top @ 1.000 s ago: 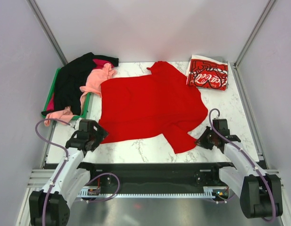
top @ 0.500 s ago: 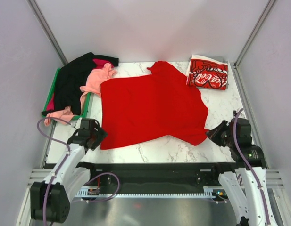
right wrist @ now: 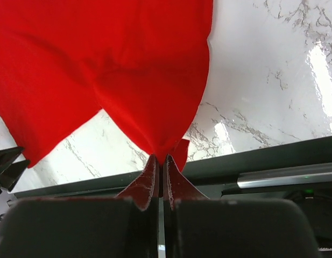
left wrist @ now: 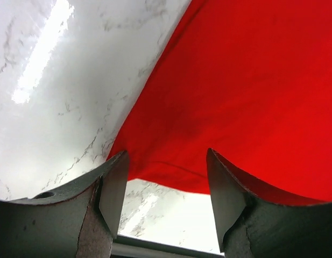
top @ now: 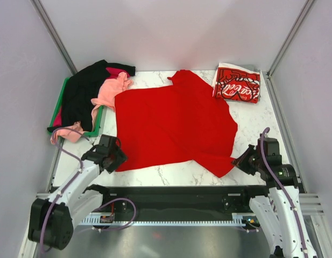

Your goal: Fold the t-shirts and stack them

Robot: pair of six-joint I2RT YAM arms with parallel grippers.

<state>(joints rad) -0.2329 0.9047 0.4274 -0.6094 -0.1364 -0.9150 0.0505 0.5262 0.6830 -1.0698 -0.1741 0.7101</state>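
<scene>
1. White marble table fills the workspace between grey walls, with both arms based at its near edge.
2. At the far left, a green tray holds a loose heap: a black t-shirt on top, a salmon-pink t-shirt spilling over the tray's right side, and a magenta t-shirt peeking out behind.
3. The left gripper sits low at the near-left corner of the plain red t-shirt, fingers spread wide apart, the hem lying between them in the left wrist view.
4. That shirt lies spread flat across the table's middle.
5. The right gripper is clamped on the shirt's near-right tip, the cloth pinched between closed fingers.
6. In the far right corner rests a folded Coca-Cola t-shirt, apart from the spread one.
</scene>
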